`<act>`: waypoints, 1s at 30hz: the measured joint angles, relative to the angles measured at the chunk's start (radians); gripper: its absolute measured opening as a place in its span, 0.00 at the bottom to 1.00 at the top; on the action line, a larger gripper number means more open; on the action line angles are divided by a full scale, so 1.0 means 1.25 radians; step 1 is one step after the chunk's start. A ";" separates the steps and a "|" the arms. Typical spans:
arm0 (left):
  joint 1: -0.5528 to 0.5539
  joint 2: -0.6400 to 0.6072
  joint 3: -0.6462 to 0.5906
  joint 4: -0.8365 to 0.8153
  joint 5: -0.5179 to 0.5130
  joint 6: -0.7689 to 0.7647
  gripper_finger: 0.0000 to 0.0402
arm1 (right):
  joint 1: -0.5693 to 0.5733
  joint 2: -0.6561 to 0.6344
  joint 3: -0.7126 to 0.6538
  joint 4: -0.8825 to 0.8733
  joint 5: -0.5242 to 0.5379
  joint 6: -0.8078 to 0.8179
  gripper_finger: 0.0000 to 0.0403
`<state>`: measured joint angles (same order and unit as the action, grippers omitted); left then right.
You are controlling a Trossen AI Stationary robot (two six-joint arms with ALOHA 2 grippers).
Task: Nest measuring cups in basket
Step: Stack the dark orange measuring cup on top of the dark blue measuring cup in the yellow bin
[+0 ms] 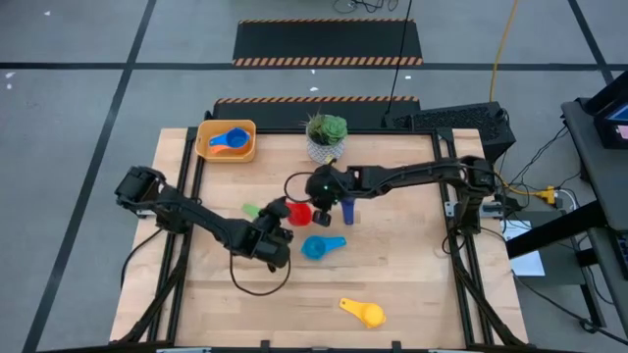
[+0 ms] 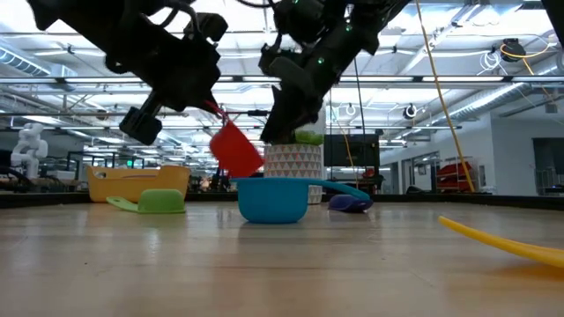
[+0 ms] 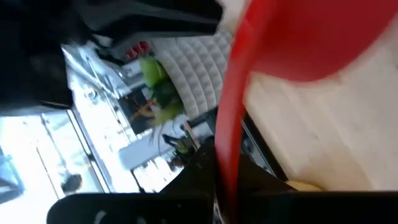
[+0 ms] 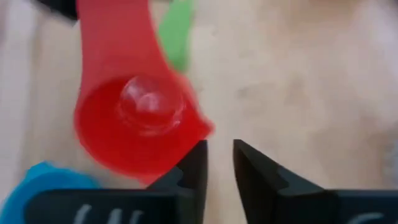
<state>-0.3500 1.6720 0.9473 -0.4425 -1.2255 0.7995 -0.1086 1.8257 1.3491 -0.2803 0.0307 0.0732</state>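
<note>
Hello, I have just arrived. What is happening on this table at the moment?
A handover of the red measuring cup is taking place in the air above the table. The left gripper is shut on its handle, and the right gripper stands beside the cup with its fingers slightly apart, not gripping it. The basket holds two cups, one orange and one blue. The green cup, light blue cup, dark blue cup and yellow cup lie on the table.
</note>
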 joint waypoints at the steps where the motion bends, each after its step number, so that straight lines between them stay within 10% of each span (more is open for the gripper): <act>1: 0.009 -0.009 0.000 -0.024 0.002 -0.023 0.02 | -0.004 -0.008 0.000 0.004 0.026 -0.009 0.20; 16: 0.398 -0.205 -0.004 -0.492 -0.013 -0.427 0.01 | -0.127 -0.123 -0.045 0.095 0.041 -0.233 0.53; 30: 0.818 -0.227 -0.006 -0.270 0.120 -0.182 0.02 | -0.153 -0.167 -0.273 0.357 0.036 -0.299 0.53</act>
<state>0.6726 1.3881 0.9394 -0.7805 -1.0752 0.5721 -0.2996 1.6165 1.0076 0.1654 0.0757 -0.3001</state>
